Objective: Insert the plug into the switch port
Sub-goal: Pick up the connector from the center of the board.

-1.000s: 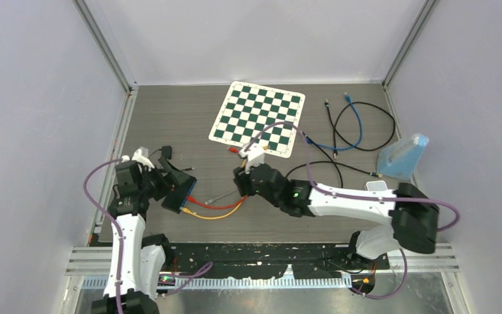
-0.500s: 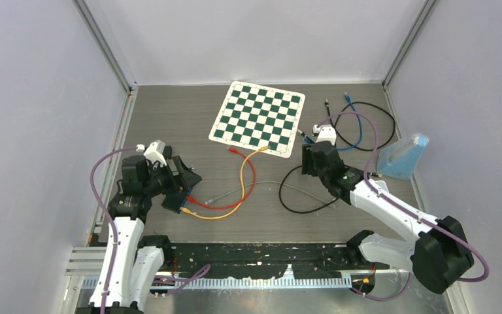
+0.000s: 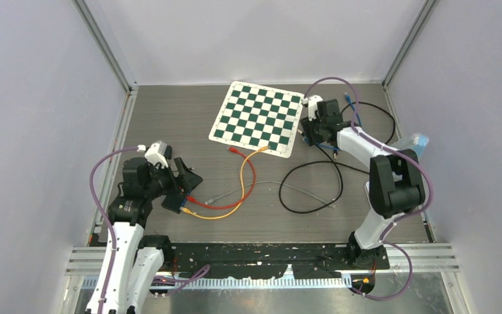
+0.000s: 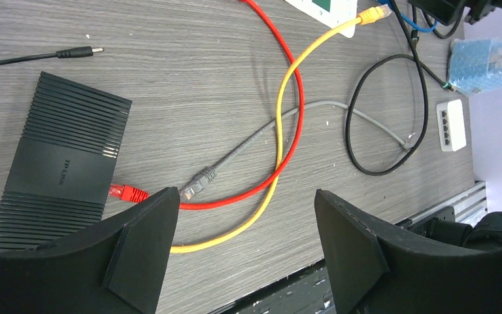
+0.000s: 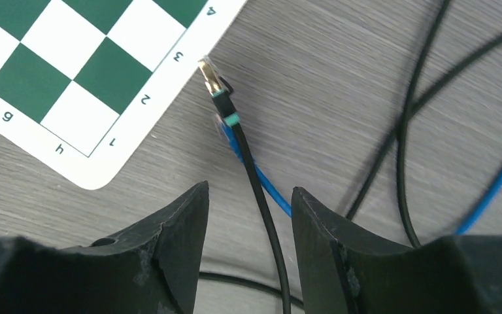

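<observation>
Gold-tipped, green-banded black plug (image 5: 212, 77) lies just ahead of the right gripper (image 5: 248, 193), its jaws parted and empty; left gripper (image 4: 245, 199) gapes wide, empty.

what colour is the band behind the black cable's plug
Green band, clearest in the right wrist view.

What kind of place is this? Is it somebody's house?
Probably a robot lab, not a house. A left arm and a right arm are bolted to a table walled in by plain panels on metal rails, with a checkered board and network cables laid out.
</observation>
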Controlling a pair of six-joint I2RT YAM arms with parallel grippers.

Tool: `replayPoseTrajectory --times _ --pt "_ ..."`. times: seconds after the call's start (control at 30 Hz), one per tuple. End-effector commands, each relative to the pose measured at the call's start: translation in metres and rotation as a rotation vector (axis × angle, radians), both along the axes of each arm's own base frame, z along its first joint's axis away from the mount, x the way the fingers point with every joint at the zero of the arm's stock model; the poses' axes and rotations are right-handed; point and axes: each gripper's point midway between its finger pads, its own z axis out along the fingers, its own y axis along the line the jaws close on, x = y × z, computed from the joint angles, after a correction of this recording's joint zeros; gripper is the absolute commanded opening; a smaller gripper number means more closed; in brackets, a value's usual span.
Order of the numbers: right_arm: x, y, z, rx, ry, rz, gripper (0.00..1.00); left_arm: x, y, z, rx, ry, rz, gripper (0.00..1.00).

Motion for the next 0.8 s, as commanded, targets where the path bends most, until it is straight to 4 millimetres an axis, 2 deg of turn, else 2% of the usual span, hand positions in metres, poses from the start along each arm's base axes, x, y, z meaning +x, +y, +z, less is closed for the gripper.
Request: replayPoseTrajectory --times 0.0,0.17,0.3,0.77 --pt "0.025 0.022 0.004 -0.002 -0.027 0.177 0.56 0.001 0.001 0.004 0.019 -0.029 -0.008 0.79" --pt "0.052 0.021 -0.012 -0.027 0.008 0.182 0.56 0.001 0.002 0.005 0.029 -0.033 -0.002 0.79" --pt "0.061 0.019 -0.019 -0.053 0.039 0.195 0.48 0.002 0.006 0.005 0.043 -0.041 0.017 0.79" --pt "0.055 0.016 -0.040 -0.087 0.149 0.259 0.46 0.003 0.005 0.002 0.041 -0.021 0.011 0.79"
